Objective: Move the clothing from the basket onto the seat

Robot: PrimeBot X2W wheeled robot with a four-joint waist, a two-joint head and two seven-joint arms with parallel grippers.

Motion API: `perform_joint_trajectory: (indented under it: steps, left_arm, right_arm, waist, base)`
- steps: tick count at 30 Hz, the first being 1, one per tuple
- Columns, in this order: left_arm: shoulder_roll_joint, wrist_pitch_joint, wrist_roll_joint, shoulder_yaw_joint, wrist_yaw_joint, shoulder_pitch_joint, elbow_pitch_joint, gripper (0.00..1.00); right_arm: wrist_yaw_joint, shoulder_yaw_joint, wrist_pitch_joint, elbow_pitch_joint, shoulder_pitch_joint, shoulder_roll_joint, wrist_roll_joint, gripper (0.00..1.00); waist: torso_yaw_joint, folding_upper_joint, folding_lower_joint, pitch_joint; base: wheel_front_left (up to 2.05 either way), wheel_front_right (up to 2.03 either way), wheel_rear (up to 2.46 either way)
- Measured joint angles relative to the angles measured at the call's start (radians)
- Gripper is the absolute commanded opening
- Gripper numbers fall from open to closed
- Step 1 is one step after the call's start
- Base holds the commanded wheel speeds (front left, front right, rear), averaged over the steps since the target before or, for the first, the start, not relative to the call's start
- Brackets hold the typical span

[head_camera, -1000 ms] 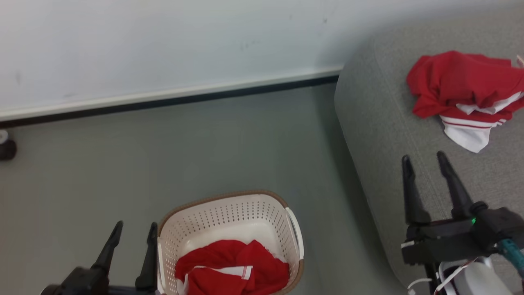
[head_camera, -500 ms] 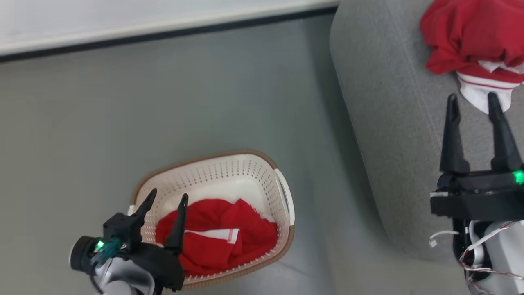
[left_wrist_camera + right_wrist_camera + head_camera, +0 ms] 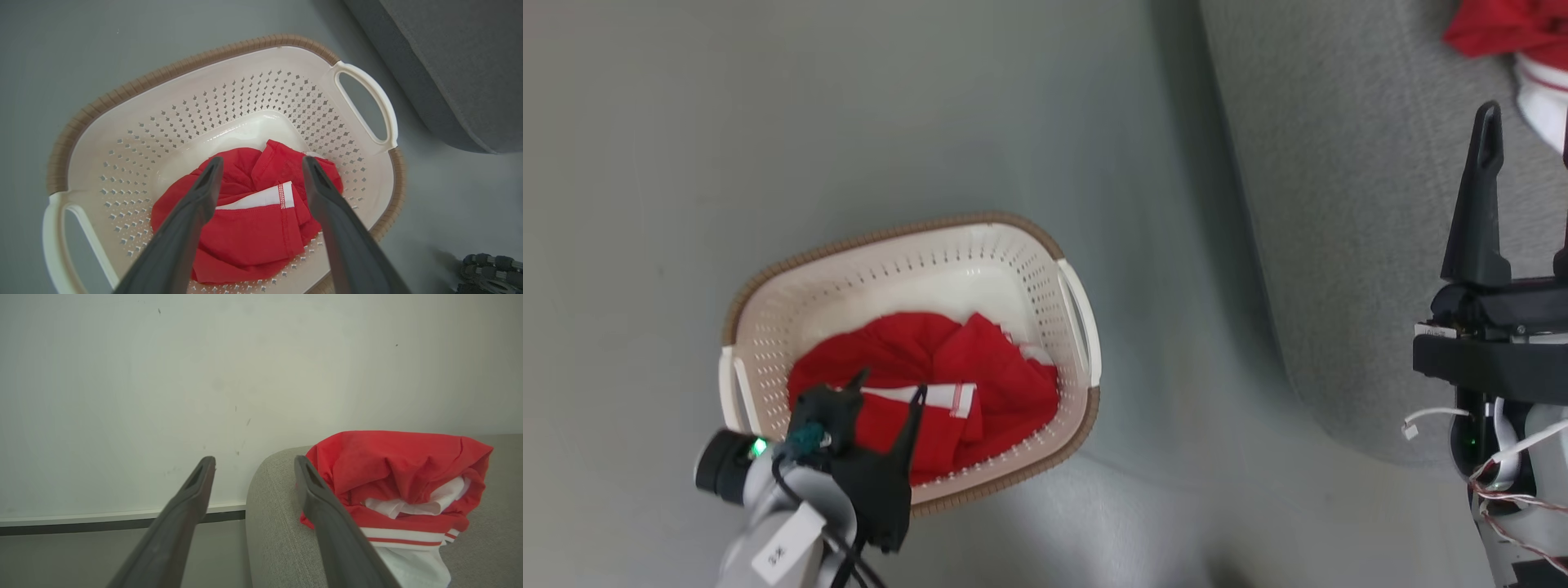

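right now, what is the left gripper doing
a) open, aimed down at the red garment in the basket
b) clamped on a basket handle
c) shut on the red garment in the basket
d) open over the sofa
A: the left gripper stands with its jaws apart and nothing gripped, pointing down at the red garment that lies in the basket.

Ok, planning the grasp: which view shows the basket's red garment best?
Left wrist view: the red garment lies close and nearly whole. Head view shows it smaller, partly behind the left hand. Right wrist view faces the seat.
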Motion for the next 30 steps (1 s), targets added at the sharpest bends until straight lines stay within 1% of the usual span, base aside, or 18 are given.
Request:
perform_joint_trajectory:
  steps: [8,14,19,20,25,30]
  left_arm:
    - [0.005,0.025,0.032,-0.041,-0.018,-0.132,0.065,1.0]
    - [-0.004,0.038,0.053,-0.09,-0.033,-0.175,0.136,1.0]
    - [-0.002,0.06,0.068,-0.103,-0.034,-0.206,0.183,1.0]
    - [0.002,0.069,0.072,-0.115,-0.035,-0.219,0.209,1.0]
    - [0.009,0.076,0.075,-0.119,-0.035,-0.247,0.242,1.0]
    - [-0.006,0.081,0.075,-0.144,-0.043,-0.287,0.269,1.0]
  right_arm:
    - [0.0,-0.001,0.0,-0.03,-0.064,0.014,-0.01,1.0]
    - [0.0,-0.003,0.0,-0.025,-0.084,0.025,-0.018,1.0]
    - [0.0,-0.003,0.0,-0.025,-0.099,0.03,-0.029,1.0]
    - [0.0,-0.001,0.0,-0.025,-0.099,0.035,-0.035,1.0]
    - [0.001,0.001,0.0,-0.025,-0.1,0.043,-0.036,1.0]
    - [0.002,0.0,0.0,-0.025,-0.101,0.048,-0.044,1.0]
  waist:
    - [-0.007,0.0,0.0,0.12]
    - [-0.013,0.0001,0.0,0.193]
    - [-0.018,-0.0001,-0.0001,0.227]
    - [-0.021,-0.0001,-0.0001,0.24]
    - [-0.025,-0.0001,-0.0001,0.262]
    - [-0.028,-0.0001,-0.0001,0.286]
  base:
    - [0.0,0.0,0.0]
    - [0.0,0.0,0.0]
    - [0.0,0.0,0.0]
    - [0.0,0.0,0.0]
    - [0.0,0.0,0.0]
    - [0.0,0.0,0.0]
